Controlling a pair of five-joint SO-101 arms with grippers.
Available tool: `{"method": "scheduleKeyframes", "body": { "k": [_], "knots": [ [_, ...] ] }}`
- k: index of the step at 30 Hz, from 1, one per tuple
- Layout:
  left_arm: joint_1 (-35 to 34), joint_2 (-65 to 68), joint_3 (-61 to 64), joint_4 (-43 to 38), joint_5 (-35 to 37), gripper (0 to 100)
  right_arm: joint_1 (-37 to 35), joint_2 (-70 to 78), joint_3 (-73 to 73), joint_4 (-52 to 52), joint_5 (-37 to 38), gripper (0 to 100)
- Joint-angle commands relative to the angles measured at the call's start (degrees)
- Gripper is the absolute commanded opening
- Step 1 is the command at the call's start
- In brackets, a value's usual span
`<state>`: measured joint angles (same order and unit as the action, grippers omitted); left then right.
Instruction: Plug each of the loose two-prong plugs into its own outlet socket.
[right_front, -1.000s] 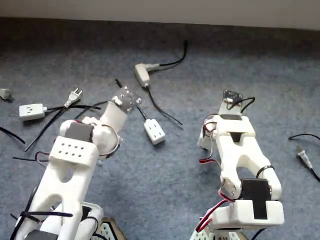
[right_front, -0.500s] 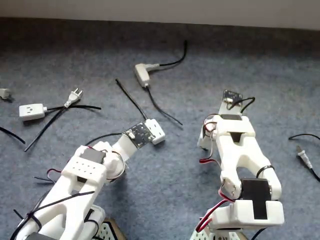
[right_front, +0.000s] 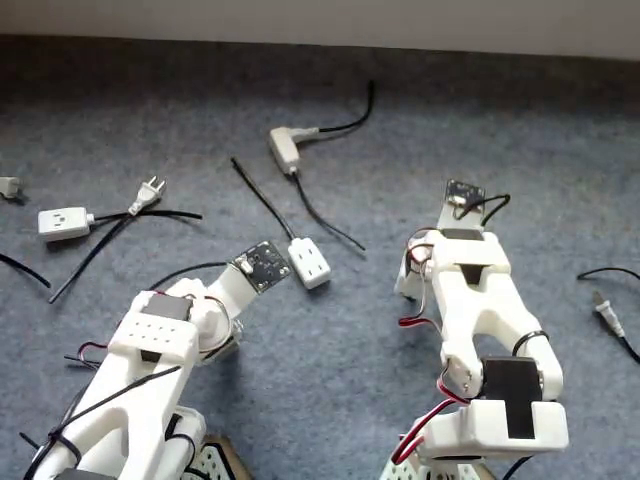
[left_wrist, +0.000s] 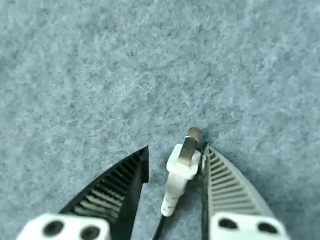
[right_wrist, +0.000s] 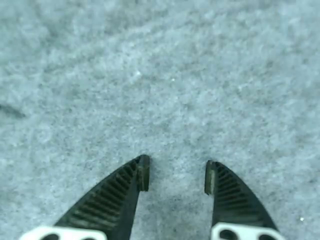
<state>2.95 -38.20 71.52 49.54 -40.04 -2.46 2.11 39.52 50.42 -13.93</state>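
Note:
A white two-prong plug (left_wrist: 182, 164) on a black cord lies between the fingers of my left gripper (left_wrist: 175, 150), prongs pointing away. It leans on the pale finger (left_wrist: 225, 190), with a gap to the black finger (left_wrist: 122, 187); the jaws stand apart. In the high view the left wrist (right_front: 262, 265) sits just left of a white outlet socket (right_front: 310, 262). Another white plug (right_front: 150, 188) and a white socket (right_front: 63, 222) lie at the far left. My right gripper (right_wrist: 175, 175) hangs open over bare carpet, and the right arm (right_front: 480, 300) is folded back.
A white angled plug (right_front: 285, 148) with a black cord lies at the back centre. One more plug (right_front: 605, 312) lies at the right edge, and a small white piece (right_front: 8, 186) at the left edge. Black cords (right_front: 262, 198) cross the grey carpet.
The left arm swung from the back left down and right to the white outlet socket, then drew back slightly to the left. Its trailing black cord came with it. The right arm kept still.

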Motion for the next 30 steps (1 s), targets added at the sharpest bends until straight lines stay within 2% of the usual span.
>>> {"method": "scheduleKeyframes", "body": {
  "k": [1, 5, 11, 14, 17, 30],
  "knots": [
    [-2.9, -0.9, -0.1, -0.5, -3.5, 17, 0.7, -0.6, -0.4, -2.8, -0.2, 18.1],
    [-3.6, -0.9, -0.7, 1.1, -4.9, 17, 0.7, -0.6, -0.4, -2.8, -0.2, 18.1],
    [-1.7, -1.0, -6.8, 10.9, -5.1, 17, 0.7, -0.6, -0.4, -2.8, -0.2, 18.1],
    [-1.9, -1.0, -8.2, 13.2, -8.9, 17, 0.7, -0.6, -0.4, -2.8, -0.2, 18.1],
    [-2.7, -0.9, -8.2, 13.4, -11.6, 17, 0.7, -0.6, -0.4, -2.8, -0.2, 18.1],
    [-2.5, -0.5, -7.7, 13.4, -11.9, 17, 0.7, -0.6, -0.4, -2.8, -0.2, 18.1]
  ]
}}
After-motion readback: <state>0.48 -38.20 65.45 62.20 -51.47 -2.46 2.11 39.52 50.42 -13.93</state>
